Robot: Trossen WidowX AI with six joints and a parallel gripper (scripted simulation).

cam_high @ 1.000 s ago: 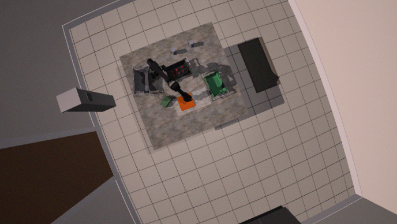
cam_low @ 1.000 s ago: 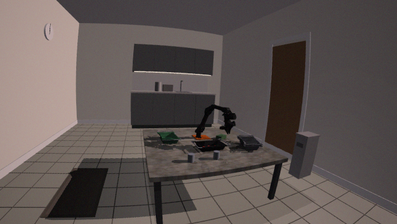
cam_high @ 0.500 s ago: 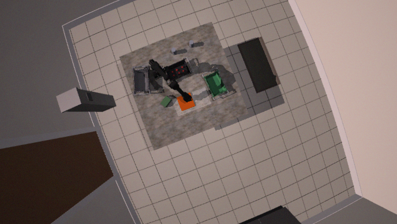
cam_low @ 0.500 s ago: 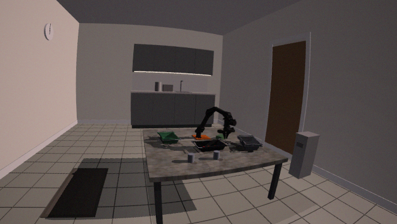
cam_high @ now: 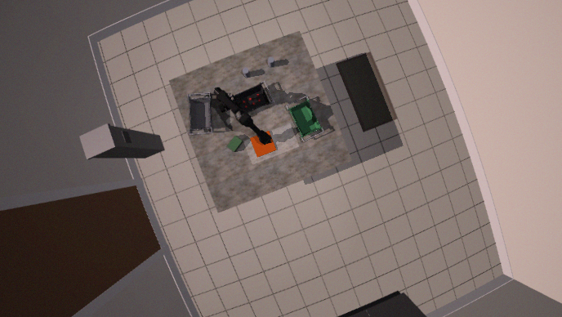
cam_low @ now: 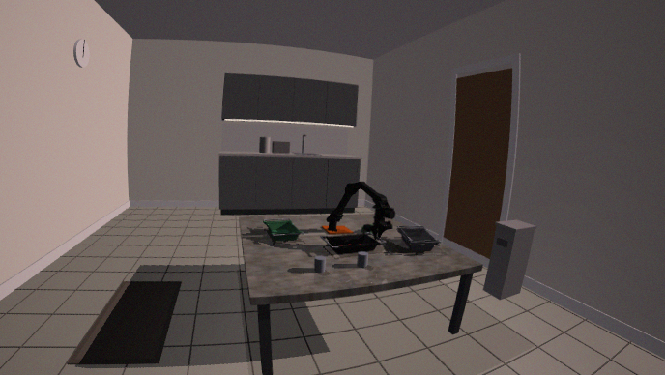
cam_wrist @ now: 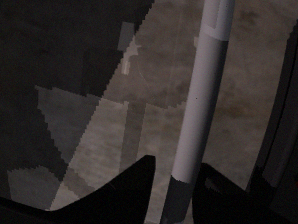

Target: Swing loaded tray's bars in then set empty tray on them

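The loaded black tray (cam_high: 265,96) (cam_low: 355,249) holds several red blocks (cam_high: 250,99) at mid-table, beside the pincer (cam_high: 224,109) (cam_low: 379,236) (cam_wrist: 173,168), whose two fingers stand slightly spread around one bar (cam_wrist: 197,100), unpinched. Outward are one grey tray (cam_high: 199,117) (cam_low: 419,242), one green tray (cam_high: 302,118) (cam_low: 285,236) and two cups (cam_high: 245,73) (cam_low: 320,264).

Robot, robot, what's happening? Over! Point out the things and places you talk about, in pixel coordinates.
Gripper (cam_high: 223,109) (cam_low: 379,236) (cam_wrist: 173,168) open, bar (cam_wrist: 200,100) at fingertips. Black tray (cam_high: 264,93) (cam_low: 350,249) holds red blocks (cam_high: 250,99). No tray on top.

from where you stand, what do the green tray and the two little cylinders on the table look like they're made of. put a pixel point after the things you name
The green tray (cam_high: 302,118) (cam_low: 283,232) looks like thin plastic: evenly coloured, moulded-looking walls.

The cylinders (cam_high: 246,72) (cam_low: 320,264) are plain grey, perhaps painted metal or plastic; they are too small to tell.
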